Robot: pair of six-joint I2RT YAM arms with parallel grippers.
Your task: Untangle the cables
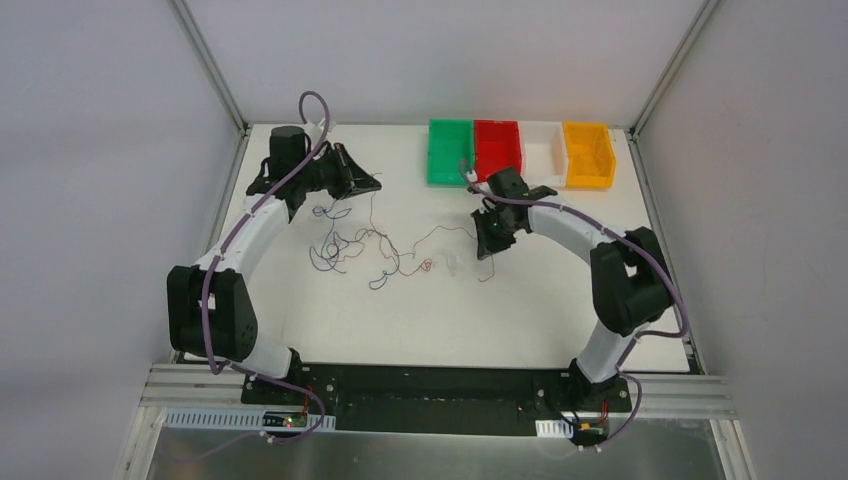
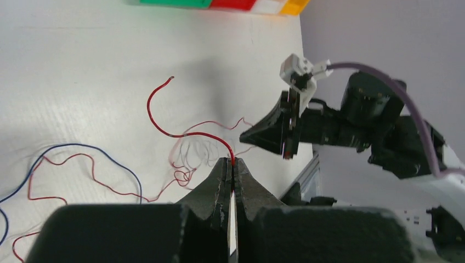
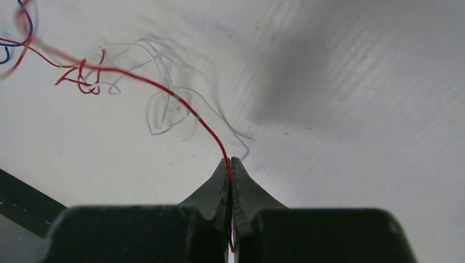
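Note:
The cables (image 1: 375, 255) lie strung out across the middle of the white table as thin red, dark blue and whitish wires. My left gripper (image 1: 372, 185) is at the far left and is shut on a red wire (image 2: 164, 129), pinched at the tips (image 2: 233, 163). A blue wire (image 2: 82, 146) and more red wire lie below it. My right gripper (image 1: 488, 243) is right of the tangle and is shut on a red wire (image 3: 164, 90), pinched at the tips (image 3: 230, 163). That wire runs above a small red knot (image 3: 82, 81) and a whitish wire (image 3: 159, 118).
Four bins stand in a row at the far edge: green (image 1: 450, 152), red (image 1: 497, 148), white (image 1: 541, 150) and orange-yellow (image 1: 588, 154). The right arm (image 2: 340, 126) shows in the left wrist view. Metal frame posts stand at the back corners.

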